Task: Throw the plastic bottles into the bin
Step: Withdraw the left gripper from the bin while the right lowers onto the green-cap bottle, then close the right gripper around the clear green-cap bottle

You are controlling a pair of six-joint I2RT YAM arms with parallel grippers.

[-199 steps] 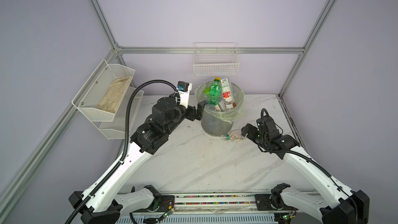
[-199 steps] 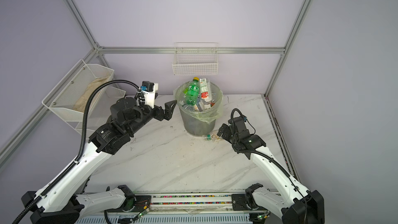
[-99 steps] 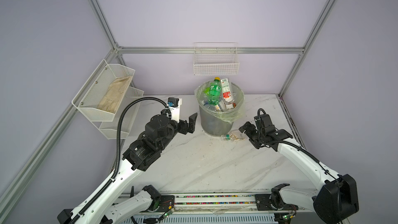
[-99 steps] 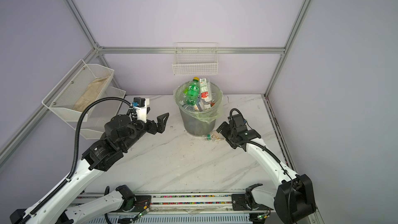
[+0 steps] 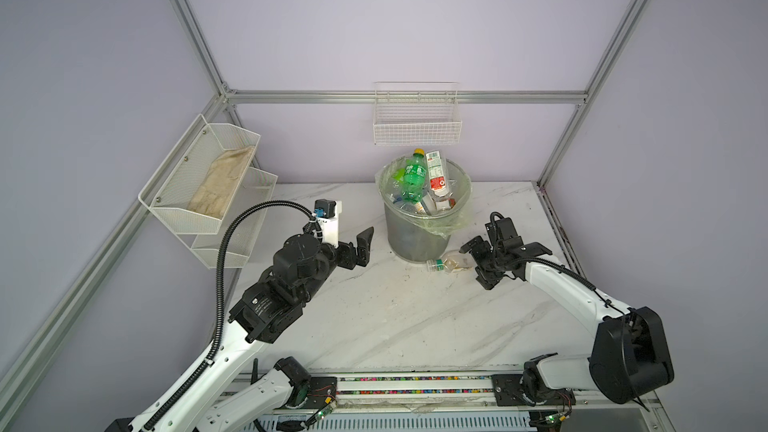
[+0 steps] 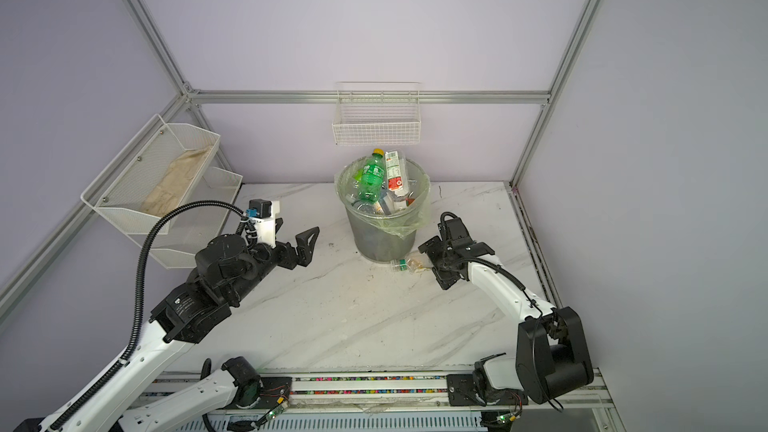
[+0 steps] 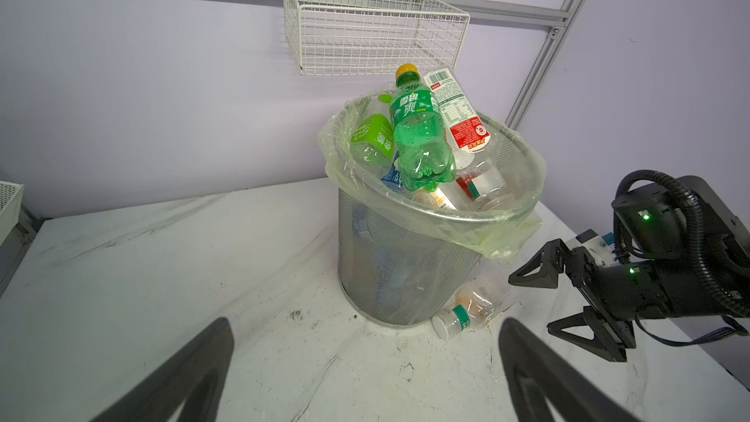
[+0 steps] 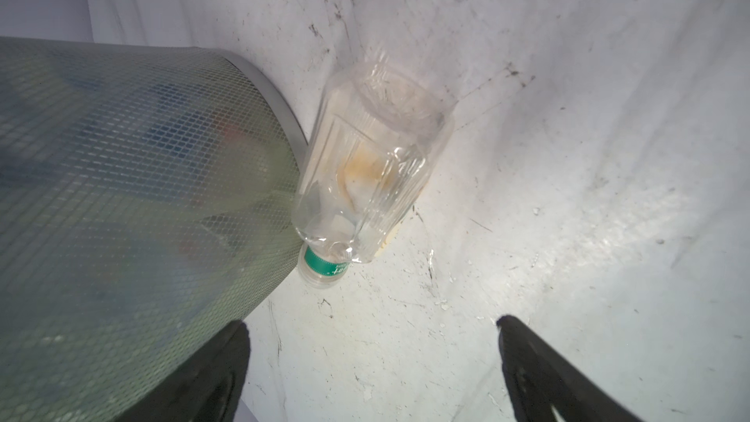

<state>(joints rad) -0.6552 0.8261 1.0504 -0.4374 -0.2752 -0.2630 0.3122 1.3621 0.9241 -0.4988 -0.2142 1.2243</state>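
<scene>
The clear plastic bottle [image 8: 367, 164] lies against the grey mesh bin [image 8: 142, 156], just ahead of the right gripper's [image 8: 372, 323] parted fingers [image 8: 539, 379] (left gripper [image 7: 364, 320], also parted, sits farther).

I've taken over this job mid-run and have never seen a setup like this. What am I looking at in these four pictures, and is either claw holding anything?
Two robot arms stand at the front edge of a marble table, and each ends in a two-fingered claw. Two pictures look down from overhead and are nearly alike. The other two come from a camera on each arm's wrist, looking out past its own fingers.

The left gripper and right gripper are both open and empty.

The mesh bin, lined with a pale-green bag, is heaped with plastic bottles, with a green one on top. One clear bottle with a green neck band lies on its side against the bin's foot, just ahead of the right gripper. White wire baskets hang on the walls.
</scene>
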